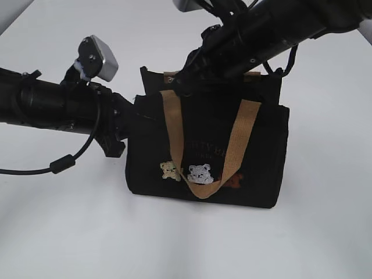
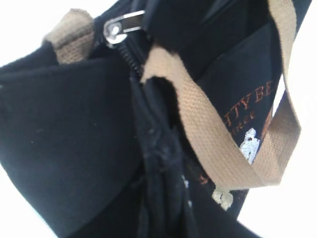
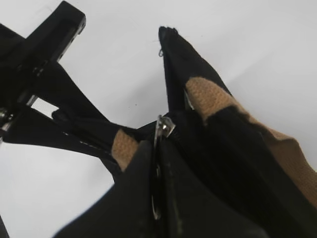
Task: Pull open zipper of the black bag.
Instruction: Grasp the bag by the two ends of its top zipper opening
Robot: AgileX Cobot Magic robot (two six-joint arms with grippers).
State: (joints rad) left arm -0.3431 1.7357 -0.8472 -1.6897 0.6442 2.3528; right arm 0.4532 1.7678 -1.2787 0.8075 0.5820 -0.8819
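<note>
- The left end effector point(image 1: 129, 116) reached in slanted down, pinching the black bag point(image 1: 256, 157) by its end.
- The right end effector point(image 1: 181, 81) slanted down, seemingly clamped on the zipper point(image 3: 163, 128).
- The bag stood upright on the table point(image 1: 70, 232), its length running left-right.

A plain white table point(image 1: 70, 232) (softly shadowed near the middle) fills the scene.

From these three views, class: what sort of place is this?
Probably a robot lab or test bench: a bare white tabletop, two black robot arms, and one black bag staged alone between them.
</note>
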